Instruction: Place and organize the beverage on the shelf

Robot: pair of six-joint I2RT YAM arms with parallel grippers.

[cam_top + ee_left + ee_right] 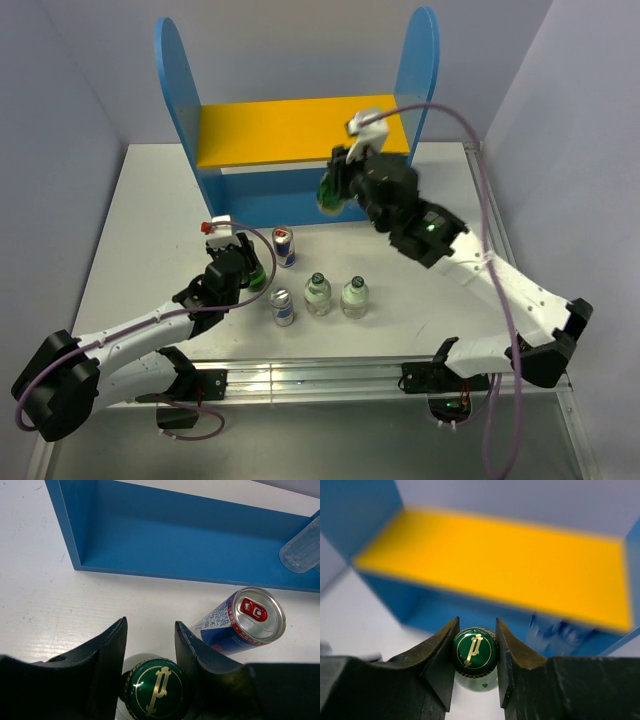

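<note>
Standing at the far side of the table (150, 220), the shelf (178, 80) showed its yellow board (290, 130) bare. At the right end of its blue lower bay lay something clear and ribbed, too little of it visible to name.

Just in front of the shelf's right half, the right gripper (476, 624) hung above the table with its jaws pressed against the cap of a green bottle (327, 200). The bottle dangled below the fingers, close to upright. The step in hand looked like carrying this bottle to the shelf, though which level was meant could not be told.

To do it well, the arm would need to:
- keep the bottle plumb;
- bring its base clear over the board's front edge, or under that edge for the lower bay;
- set it down toward one end and well back, leaving room for the rest;
- spread the jaws only once the base sat flat.

The grip was on the cap alone, so a quick swing could tip the bottle.

Nearer the arms, the left gripper (150, 625) pinched the cap of a second green bottle (156, 690) standing on the table. A can (245, 622) stood near it on the right, so a straight upward lift would spare it. Another can (283, 308) and two clear bottles (318, 293) (354, 296) waited in a row in the middle of the table.
</note>
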